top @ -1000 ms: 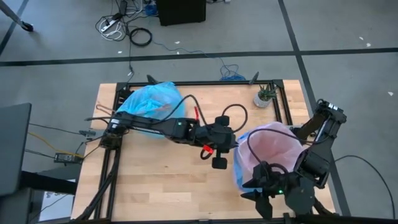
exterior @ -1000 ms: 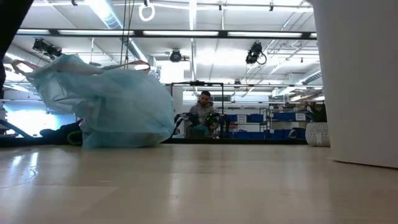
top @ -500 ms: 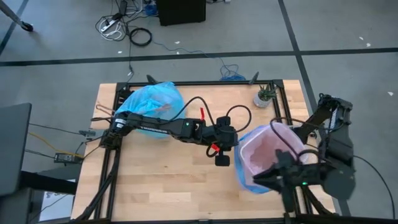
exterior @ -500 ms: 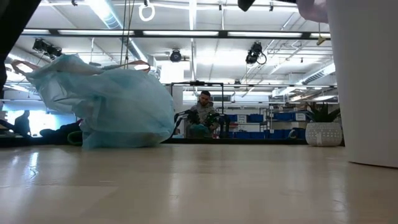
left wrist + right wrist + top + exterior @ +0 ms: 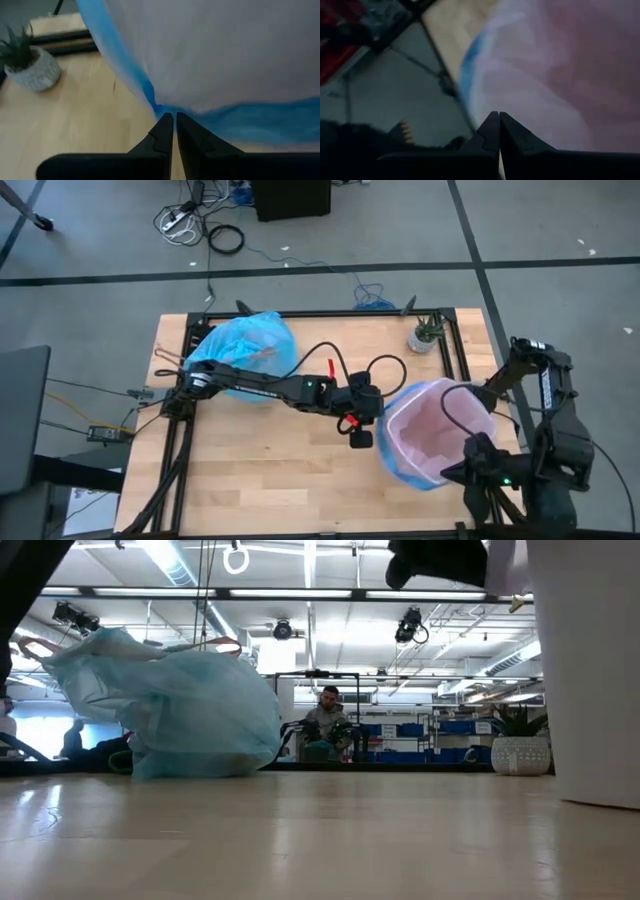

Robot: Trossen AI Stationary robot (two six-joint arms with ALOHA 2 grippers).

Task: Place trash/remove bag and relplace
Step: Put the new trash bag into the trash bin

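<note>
Pale pink translucent plastic, thin and crinkled, lines the bin (image 5: 432, 432) at the right side of the light wooden slatted table (image 5: 240, 470); a blue band runs round its rim. In the left wrist view the film looks milky and smooth, the blue band creased where it meets the fingertips.

At the table's far left corner sits the light-blue translucent plastic bin liner (image 5: 243, 343), puffed and wrinkled into a rounded heap, brownish bits showing faintly through it. In the low view it bulges as a soft crumpled mound (image 5: 170, 710) on the table. A small white textured pot with a spiky green plant (image 5: 425, 334) stands near the far right corner.

The left arm stretches low across the table from the left, elbow bent, its left end effector (image 5: 174, 125) at the near-left rim of the pink bag, fingers nearly together and pinching the blue band. The right arm folds at the table's right edge, its right end effector (image 5: 498, 124) by the bag's near-right side, fingers pressed together; whether they have hold of the film I cannot tell.
</note>
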